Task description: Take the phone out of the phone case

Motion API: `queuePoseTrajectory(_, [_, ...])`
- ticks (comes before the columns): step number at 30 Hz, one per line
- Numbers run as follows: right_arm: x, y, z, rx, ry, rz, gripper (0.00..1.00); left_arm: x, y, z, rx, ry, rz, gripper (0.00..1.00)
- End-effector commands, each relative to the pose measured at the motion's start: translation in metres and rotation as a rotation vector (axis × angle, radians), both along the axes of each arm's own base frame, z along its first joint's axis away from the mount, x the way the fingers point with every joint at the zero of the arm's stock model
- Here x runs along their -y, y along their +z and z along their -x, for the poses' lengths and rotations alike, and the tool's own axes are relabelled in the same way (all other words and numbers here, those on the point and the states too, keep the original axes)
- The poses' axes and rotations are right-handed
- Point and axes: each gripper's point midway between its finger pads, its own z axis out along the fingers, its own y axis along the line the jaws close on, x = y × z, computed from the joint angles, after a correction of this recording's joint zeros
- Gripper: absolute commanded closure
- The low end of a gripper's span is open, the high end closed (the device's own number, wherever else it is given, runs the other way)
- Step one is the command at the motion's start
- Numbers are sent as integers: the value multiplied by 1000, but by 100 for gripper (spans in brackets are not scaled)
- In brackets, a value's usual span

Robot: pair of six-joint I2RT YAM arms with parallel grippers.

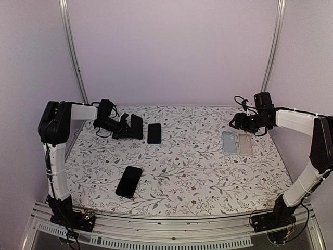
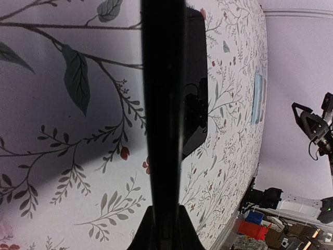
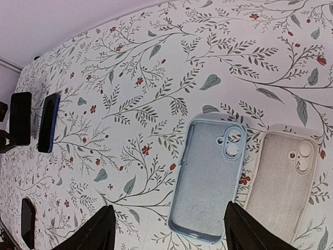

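We judge the task part done at best, with the actual separation not yet shown. The left gripper (image 1: 126,129) has its jaws clamped on a black phone case (image 1: 137,126), which stands on its long edge on the tabletop (image 1: 197,172) at the far left. In the left wrist view the case (image 2: 161,114) runs edge-on up the middle of the frame. From that angle we cannot tell whether a phone sits inside it or whether it is already hollow. Just beside it lies a blue-edged phone (image 1: 154,133), flat and face up, and nearer the arms a black phone (image 1: 129,181) lies flat by itself, apart from everything else. Over on the right, the right gripper (image 1: 240,122) hovers with its jaws apart and holding nothing, its fingers (image 3: 96,232) spread above two cases lying side by side. These are a blue-grey case (image 3: 208,177) and a beige case (image 3: 283,182), and the right wrist view shows both open side up and without phones. So emptied cases are already in sight, but the one in hand looks unresolved. If a phone is in it, it has yet to be pushed or peeled free, probably with the right arm's help.
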Motion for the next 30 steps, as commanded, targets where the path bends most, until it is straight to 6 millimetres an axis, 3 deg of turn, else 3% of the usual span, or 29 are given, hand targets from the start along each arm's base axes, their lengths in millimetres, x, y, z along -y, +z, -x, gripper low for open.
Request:
queuePoseTrajectory(1, [-13, 24, 2, 57, 32, -44, 26, 6, 10, -8, 22, -56, 62, 100])
queuePoseTrajectory(10, [-19, 38, 7, 78, 49, -53, 25, 13, -11, -10, -40, -80, 105, 94])
queuePoseTrajectory(17, [-25, 36, 9, 71, 56, -50, 25, 15, -15, -6, -65, -94, 132, 79])
queuePoseTrajectory(24, [-29, 31, 9, 59, 59, -46, 25, 9, -20, -4, -79, -74, 79, 64])
queuePoseTrajectory(30, [-29, 31, 10, 60, 57, -40, 25, -7, -28, -4, -67, -28, -45, 57])
